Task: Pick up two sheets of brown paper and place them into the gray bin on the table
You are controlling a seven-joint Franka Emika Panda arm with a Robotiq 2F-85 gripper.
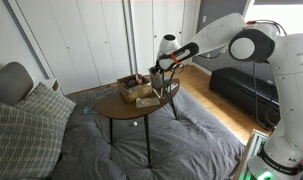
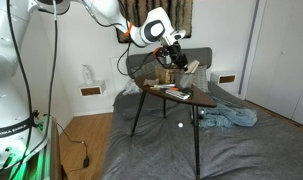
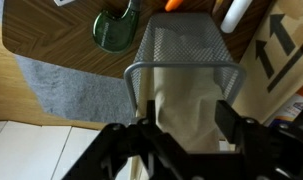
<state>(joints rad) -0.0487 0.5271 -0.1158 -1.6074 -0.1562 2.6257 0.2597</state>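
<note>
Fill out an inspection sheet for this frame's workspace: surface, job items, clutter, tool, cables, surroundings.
Surface: dark wooden table, crowded at the far side, with gray bedding beneath.
Job's things: gray bin, mesh; tan brown paper inside its rim.
Clutter: brown box; green plastic item.
Grippers: tool over the bin, fingers either side of the paper; grip cannot be told.
Cables: black loop by the wrist; cord on the floor.
Surroundings: pillows, black sofa, white closet doors.
</note>
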